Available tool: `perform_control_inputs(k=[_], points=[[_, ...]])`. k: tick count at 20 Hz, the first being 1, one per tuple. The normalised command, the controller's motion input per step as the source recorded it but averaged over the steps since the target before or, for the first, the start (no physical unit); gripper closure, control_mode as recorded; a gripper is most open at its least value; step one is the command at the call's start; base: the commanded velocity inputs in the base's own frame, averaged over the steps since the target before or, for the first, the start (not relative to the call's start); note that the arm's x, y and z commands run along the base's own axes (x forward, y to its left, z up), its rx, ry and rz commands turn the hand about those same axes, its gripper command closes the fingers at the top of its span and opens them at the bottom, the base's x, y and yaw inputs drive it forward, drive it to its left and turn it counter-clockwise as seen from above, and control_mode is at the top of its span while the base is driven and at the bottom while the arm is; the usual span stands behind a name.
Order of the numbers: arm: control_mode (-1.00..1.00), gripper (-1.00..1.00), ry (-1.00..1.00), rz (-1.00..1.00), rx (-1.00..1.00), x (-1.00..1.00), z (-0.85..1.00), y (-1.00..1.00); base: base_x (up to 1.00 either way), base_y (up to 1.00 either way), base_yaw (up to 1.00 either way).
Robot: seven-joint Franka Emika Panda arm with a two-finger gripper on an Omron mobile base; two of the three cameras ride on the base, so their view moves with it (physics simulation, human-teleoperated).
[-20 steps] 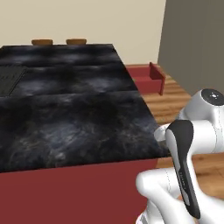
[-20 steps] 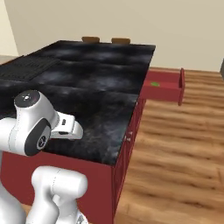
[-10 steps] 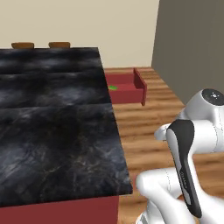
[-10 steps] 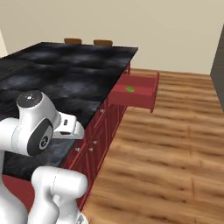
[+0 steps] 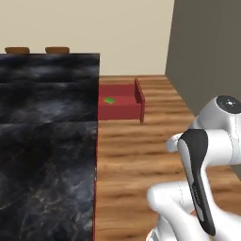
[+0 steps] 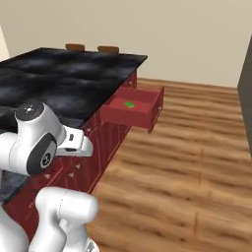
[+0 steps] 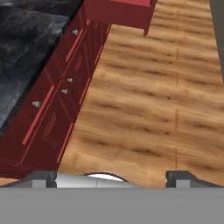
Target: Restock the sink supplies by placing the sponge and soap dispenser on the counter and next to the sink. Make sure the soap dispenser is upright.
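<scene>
A small green sponge lies inside an open red drawer that sticks out from the right side of the island. In the hand view the drawer is at the top edge, with its inside hidden. My gripper is open; its dark fingertips stand wide apart over wooden floor with nothing between them. It points down beside the red cabinet fronts, well short of the drawer. The soap dispenser, the sink and its counter are out of view.
The wide black-veined island slab stands on red cabinets with small knobs. Wooden floor spreads to the right. A tall dark grey wall stands at the far right. Two brown seat backs show behind the island.
The whole picture has shifted: the base has moved along the island, so the open drawer and floor now sit nearer the middle of both base views. The gripper has stayed open.
</scene>
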Motion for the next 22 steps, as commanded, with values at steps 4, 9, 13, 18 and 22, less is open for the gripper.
perform_control_inputs(k=[4,9,13,18,22], points=[[1.0,-1.0,0.0,0.0,0.0,0.0,0.0,0.0,0.99,-1.0,0.13],[1.0,-1.0,0.0,0.0,0.0,0.0,0.0,0.0,1.0,-0.54,0.22],[1.0,-1.0,0.0,0.0,0.0,0.0,0.0,0.0,1.0,0.0,0.28],[1.0,-1.0,0.0,0.0,0.0,0.0,0.0,0.0,0.94,-0.01,0.28],[1.0,-1.0,0.0,0.0,0.0,0.0,0.0,0.0,0.73,0.05,0.29]])
